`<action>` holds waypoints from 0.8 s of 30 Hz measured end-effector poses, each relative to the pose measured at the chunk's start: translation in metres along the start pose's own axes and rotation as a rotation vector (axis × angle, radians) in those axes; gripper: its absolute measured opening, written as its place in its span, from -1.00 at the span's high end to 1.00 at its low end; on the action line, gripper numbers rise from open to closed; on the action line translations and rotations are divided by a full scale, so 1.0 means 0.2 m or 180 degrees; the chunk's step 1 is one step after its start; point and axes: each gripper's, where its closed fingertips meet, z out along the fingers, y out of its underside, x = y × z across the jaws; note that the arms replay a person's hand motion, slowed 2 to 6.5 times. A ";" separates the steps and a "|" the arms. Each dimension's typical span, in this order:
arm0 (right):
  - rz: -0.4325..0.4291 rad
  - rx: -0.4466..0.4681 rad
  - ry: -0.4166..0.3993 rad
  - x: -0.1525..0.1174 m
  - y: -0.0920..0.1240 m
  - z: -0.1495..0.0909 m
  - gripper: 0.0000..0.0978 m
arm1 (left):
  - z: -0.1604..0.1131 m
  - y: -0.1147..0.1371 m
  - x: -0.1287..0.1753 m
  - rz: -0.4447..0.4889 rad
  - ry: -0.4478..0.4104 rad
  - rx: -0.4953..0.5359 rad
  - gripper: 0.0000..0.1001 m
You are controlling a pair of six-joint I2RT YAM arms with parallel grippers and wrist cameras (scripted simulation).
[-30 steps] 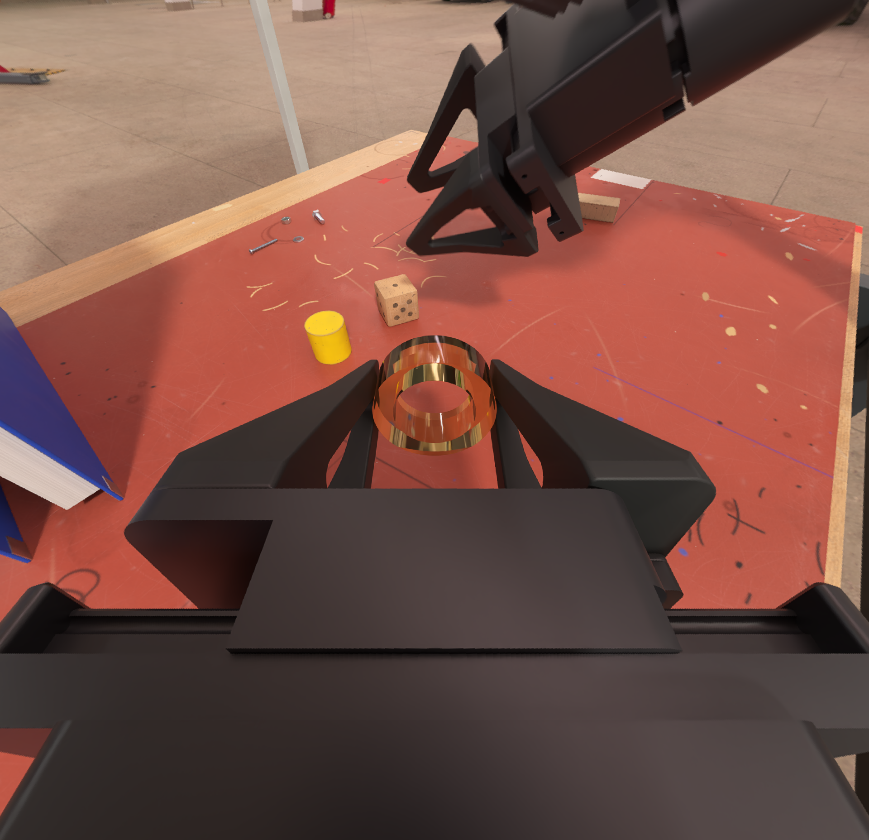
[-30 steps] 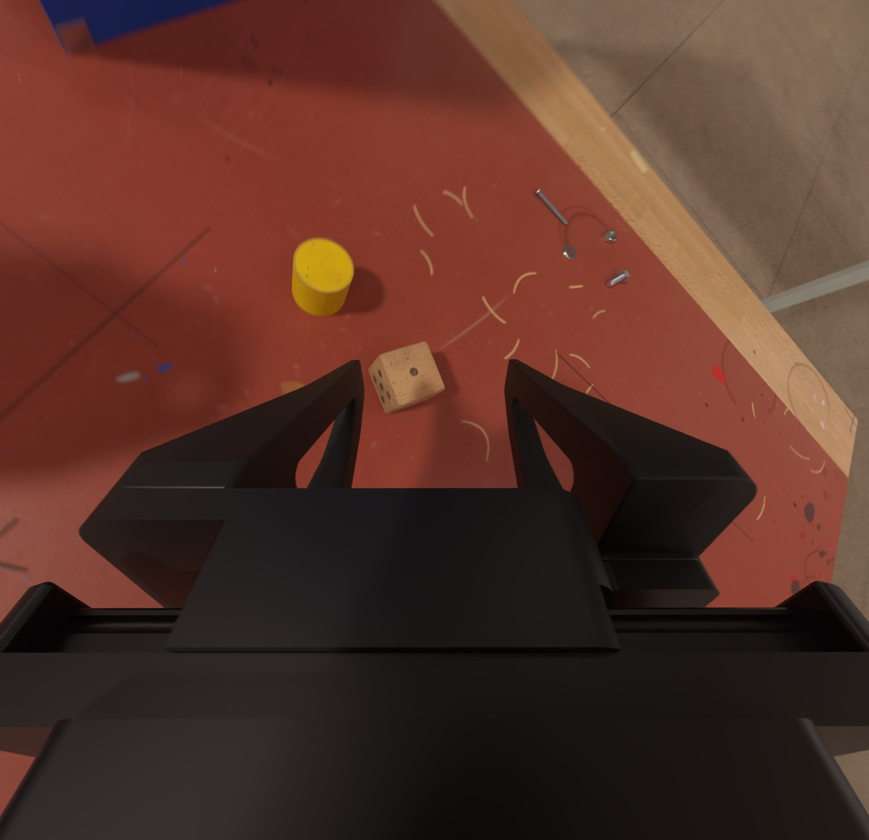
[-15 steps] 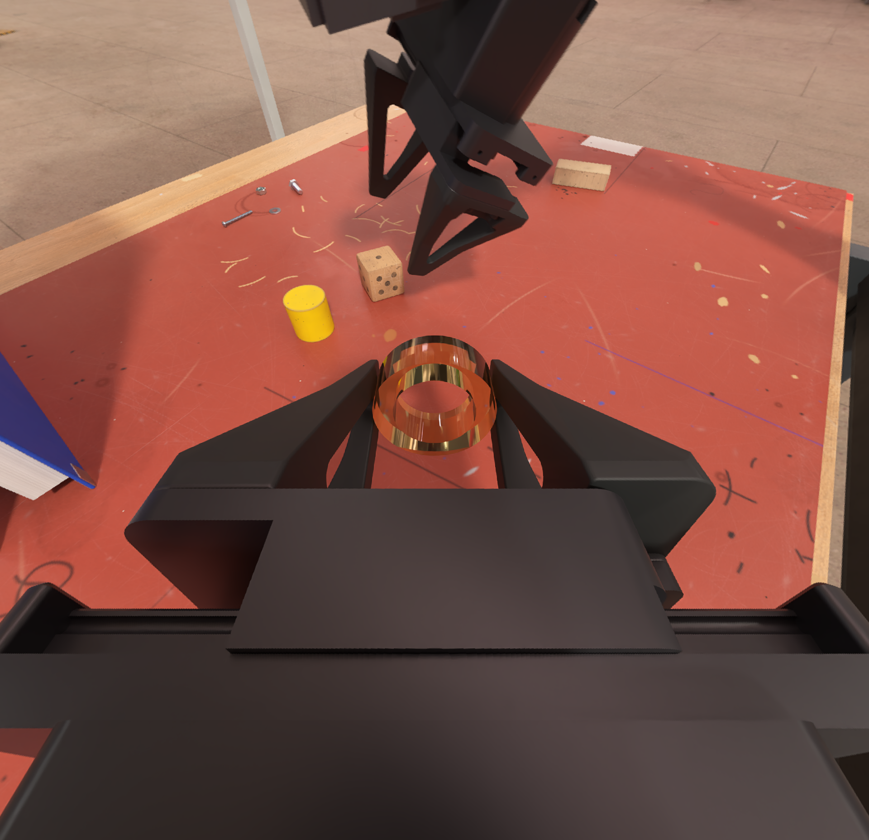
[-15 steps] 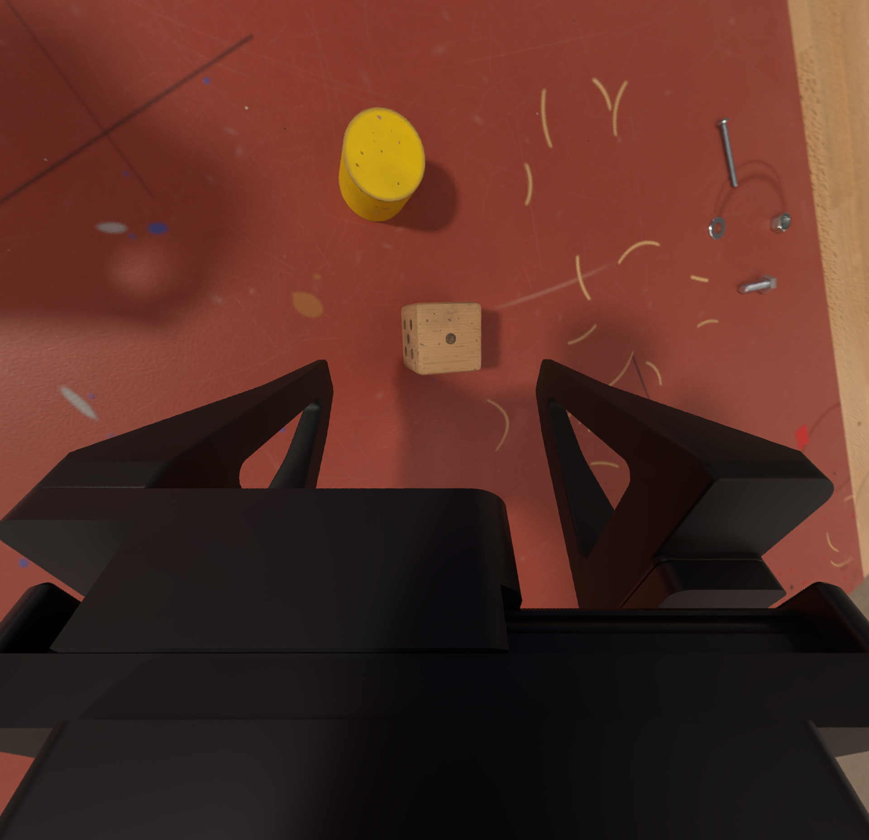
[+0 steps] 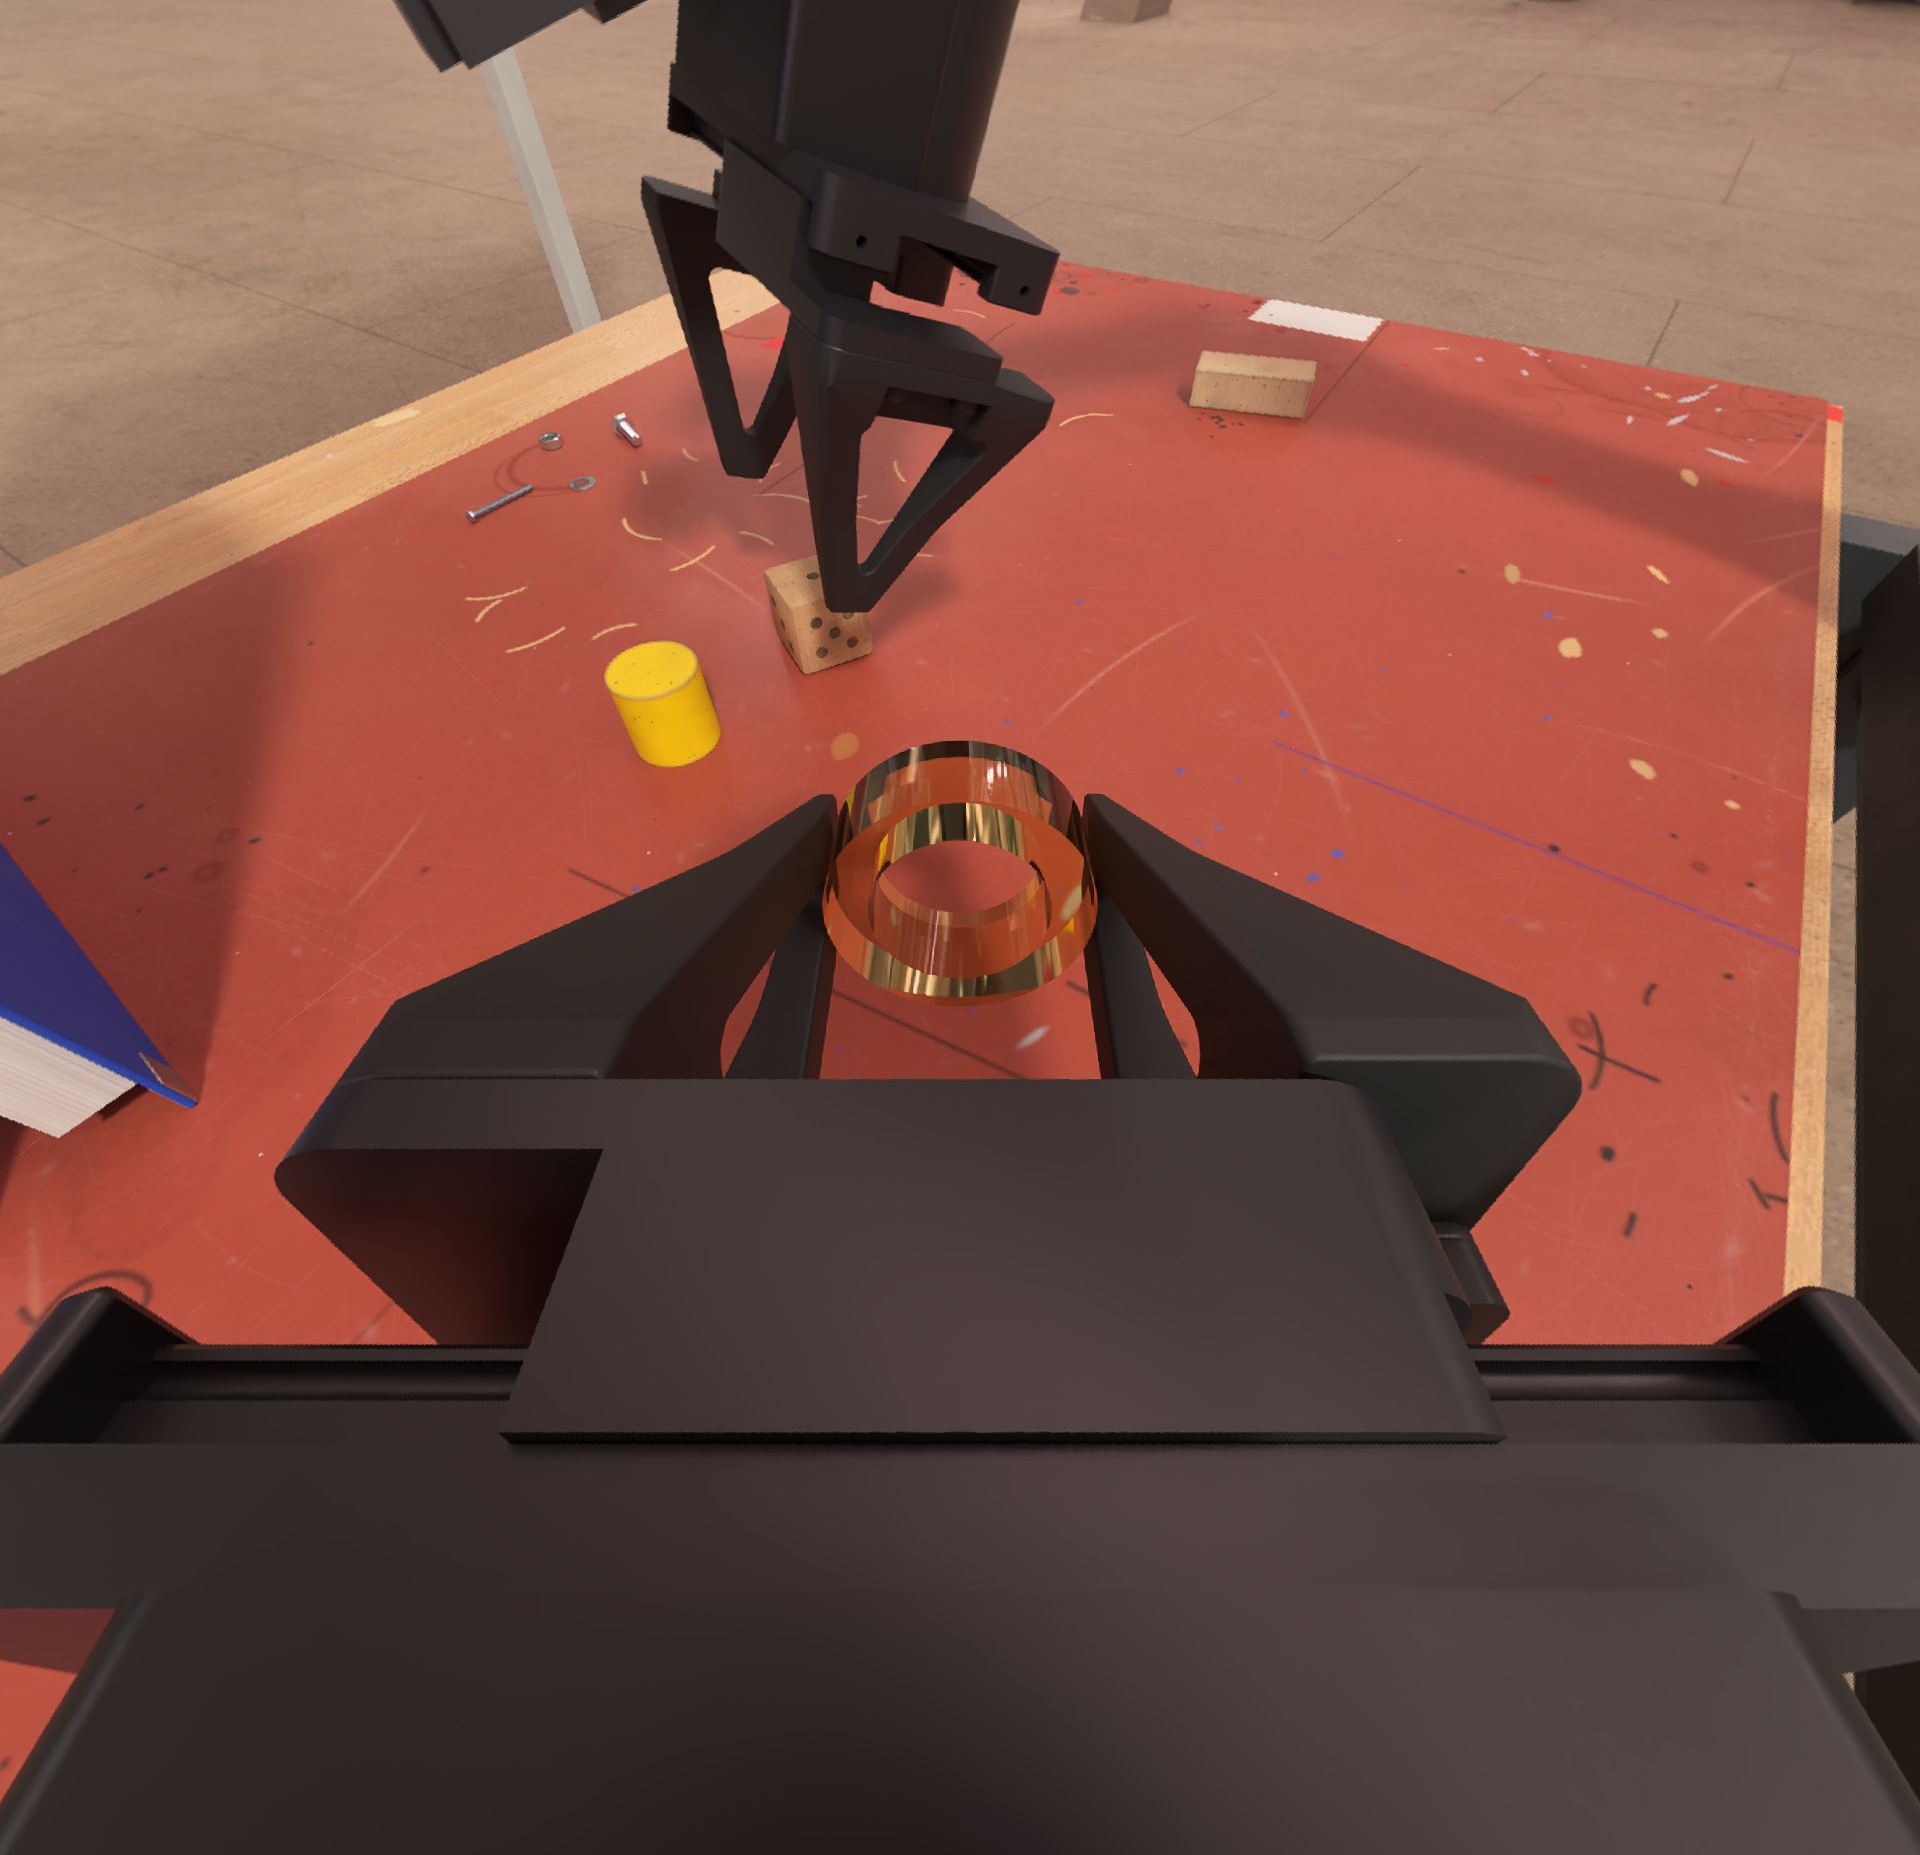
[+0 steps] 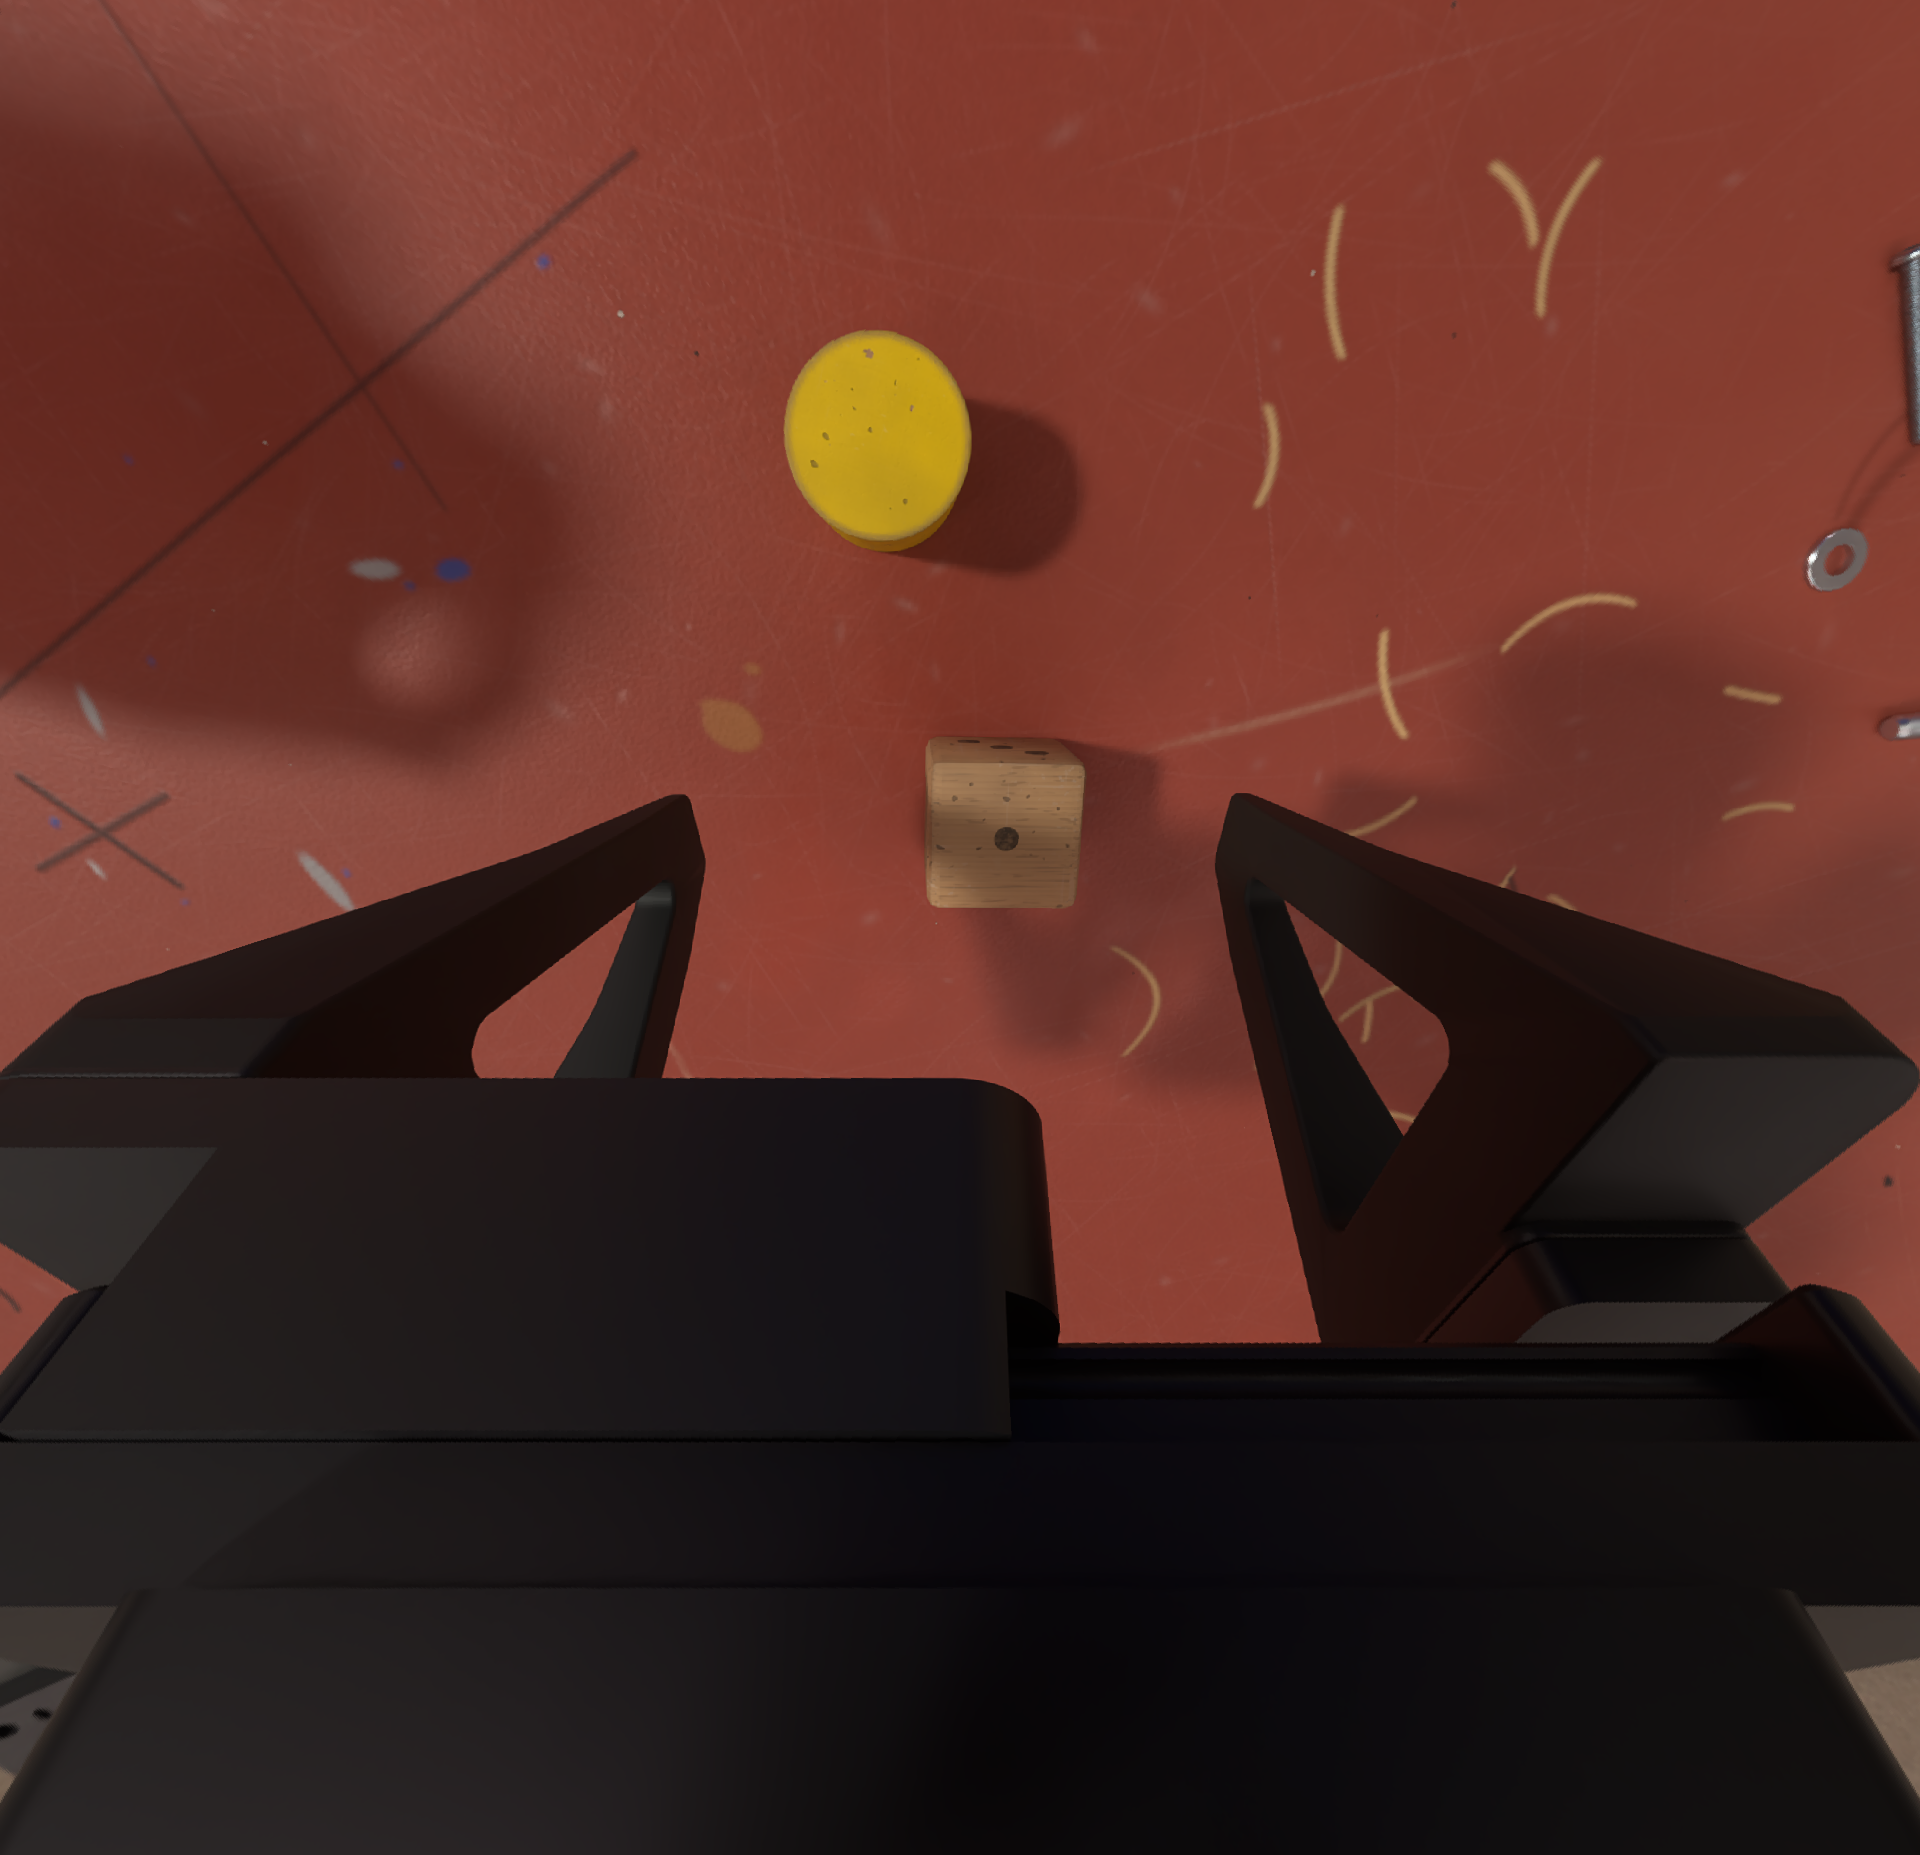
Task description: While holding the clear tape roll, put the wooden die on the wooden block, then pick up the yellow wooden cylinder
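My left gripper [image 5: 958, 818] is shut on the clear amber tape roll [image 5: 958, 870] and holds it above the red table. My right gripper [image 6: 956, 818] is open and points straight down, its jaws standing wide on either side of the wooden die [image 6: 1004, 837], above it. In the left wrist view the right gripper [image 5: 805, 548] hangs over the die [image 5: 821, 626], which one finger partly hides. The yellow wooden cylinder [image 5: 663, 702] stands upright beside the die and also shows in the right wrist view [image 6: 878, 436]. The wooden block [image 5: 1252, 384] lies at the far side.
A blue book [image 5: 62, 1016] lies at the left edge. Loose screws and washers [image 5: 540, 475] and wood shavings lie near the far left wooden edge of the table [image 5: 312, 475]. A white label [image 5: 1314, 322] sits behind the block.
My right gripper has come down over the die and now brackets it with wide jaws. My left gripper keeps the tape roll and has moved forward and tipped down a little.
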 end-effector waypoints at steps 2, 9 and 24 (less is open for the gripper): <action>0.0009 -0.0082 -0.0036 0.01 0.00 0.01 -0.73 | 0.00 0.00 0.00 -0.0005 0.0002 0.0006 0.23; 0.0032 -0.0326 -0.0125 0.03 0.01 0.07 -0.69 | 0.00 0.01 0.00 -0.0028 0.0018 0.0017 0.23; 0.0044 -0.0526 -0.0166 0.05 0.04 0.18 -0.60 | -0.03 0.03 -0.02 -0.0058 -0.0039 0.0002 0.23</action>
